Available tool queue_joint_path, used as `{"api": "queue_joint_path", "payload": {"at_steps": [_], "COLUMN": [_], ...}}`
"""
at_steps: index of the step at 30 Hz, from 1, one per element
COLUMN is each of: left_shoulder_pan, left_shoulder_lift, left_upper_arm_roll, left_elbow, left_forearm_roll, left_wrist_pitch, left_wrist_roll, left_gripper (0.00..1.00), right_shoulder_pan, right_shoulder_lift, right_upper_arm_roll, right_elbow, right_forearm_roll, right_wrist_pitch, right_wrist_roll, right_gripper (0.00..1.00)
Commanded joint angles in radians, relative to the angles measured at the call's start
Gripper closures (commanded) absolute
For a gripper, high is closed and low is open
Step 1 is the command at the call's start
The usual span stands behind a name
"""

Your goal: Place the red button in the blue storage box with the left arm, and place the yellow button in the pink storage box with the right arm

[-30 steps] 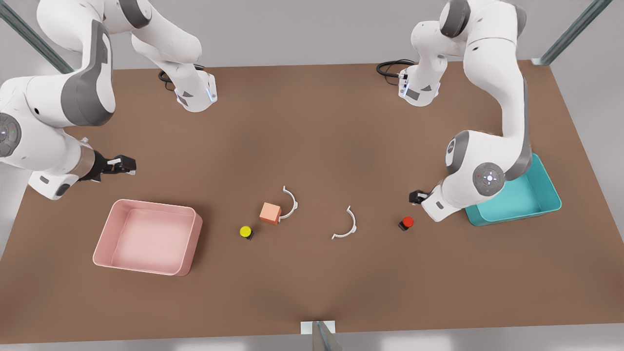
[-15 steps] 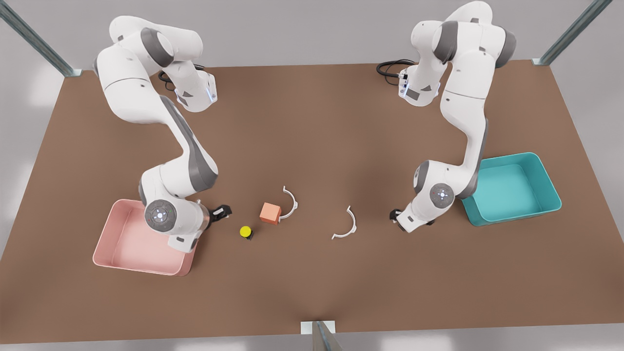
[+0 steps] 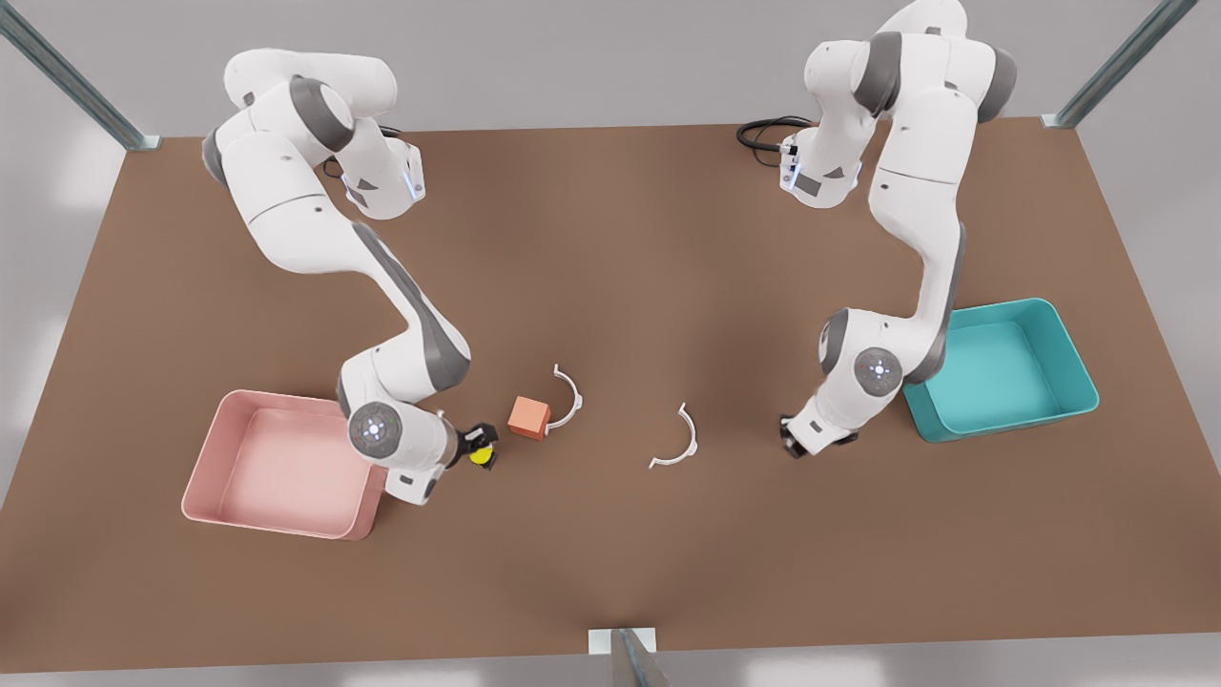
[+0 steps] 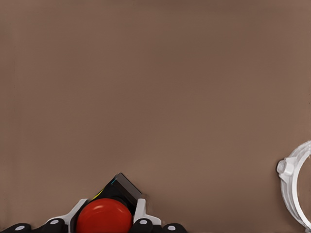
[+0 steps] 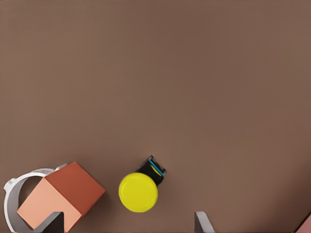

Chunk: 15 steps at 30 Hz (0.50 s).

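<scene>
In the left wrist view the red button (image 4: 103,218), a round red cap on a black base, sits between my left gripper's (image 4: 110,219) two white fingertips (image 4: 141,213), which press against its sides. In the front view the left gripper (image 3: 792,447) is low over the table at the front view's right, just beside the blue storage box (image 3: 1076,377), and it covers the button. The yellow button (image 3: 482,456) (image 5: 138,191) stands on the table. My right gripper (image 3: 475,443) (image 5: 127,223) hovers over it, open, fingers (image 5: 203,222) wide apart. The pink storage box (image 3: 286,405) lies just behind that arm.
An orange cube (image 3: 527,417) (image 5: 60,194) rests close to the yellow button, touching a white arc-shaped piece (image 3: 569,396) (image 5: 19,182). A second white arc (image 3: 682,439) (image 4: 294,179) lies between the two grippers. Brown table stretches toward the front edge.
The right arm has swung from the far side of the pink box to above the yellow button. The left gripper came down over the red button and its fingers closed against it.
</scene>
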Motion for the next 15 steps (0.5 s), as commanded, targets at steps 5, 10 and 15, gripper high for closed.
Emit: {"api": "queue_joint_path", "payload": {"at_steps": [5,10,15], "left_shoulder_pan": [0.232,0.448,0.585], "left_shoulder_lift": [-0.255,-0.310,-0.239], "left_upper_arm_roll": [-0.001,0.005,0.006], "left_elbow": [-0.182,-0.251,-0.248], "left_forearm_roll": [-0.010,-0.010,-0.007], "left_wrist_pitch": [-0.169,-0.222,-0.223], "left_wrist_roll": [0.340,0.726,0.890], "left_gripper": [0.47,0.47,0.00], "right_shoulder_pan": [0.016,0.007,-0.002], "right_shoulder_lift": [0.025,0.028,0.028], "right_upper_arm_roll": [-0.005,-0.009,-0.012], "right_elbow": [-0.003,-0.083,-0.169], "right_forearm_roll": [0.001,-0.002,-0.045], "right_wrist_pitch": [0.121,0.159,0.239], "right_wrist_roll": [0.029,0.028,0.020], "right_gripper": [0.00,0.00,0.00]}}
